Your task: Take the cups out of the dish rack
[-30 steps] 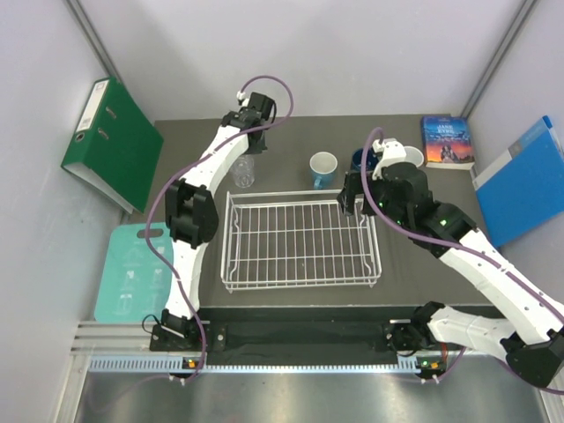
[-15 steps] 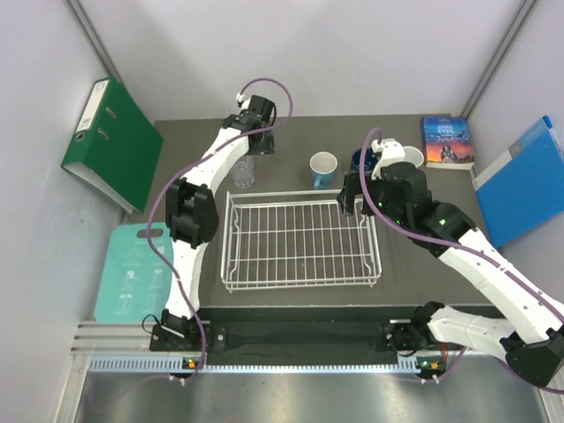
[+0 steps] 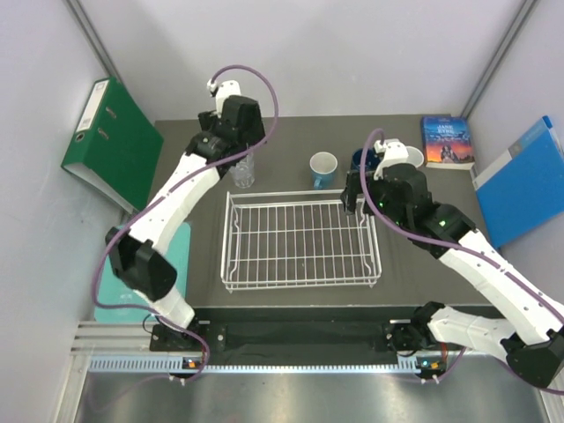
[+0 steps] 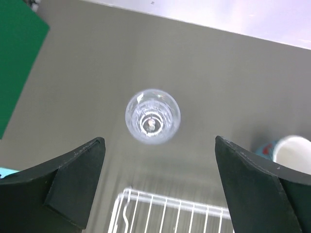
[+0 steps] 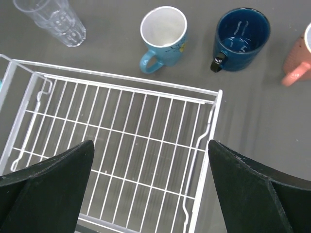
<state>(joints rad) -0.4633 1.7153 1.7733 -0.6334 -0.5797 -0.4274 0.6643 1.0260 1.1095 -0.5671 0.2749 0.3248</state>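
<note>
left jaws: spread, tumbler [image 4: 152,116] centred below | right jaws: spread above dish rack [image 5: 121,77]

Dark grey table [image 3: 300,137]: white wire-grid dish rack [image 3: 301,240] sits mid-width, toward the near edge. Just behind its far-left corner, on the table: clear glass tumbler [image 3: 244,171]. Behind its far side, in a row running right, all on the table: light blue ceramic mug [image 3: 323,168], dark blue mug [image 5: 241,38], salmon-pink mug [image 5: 297,63]. Blue-covered paperback book [image 3: 448,141] lies at the far-right corner.
</note>
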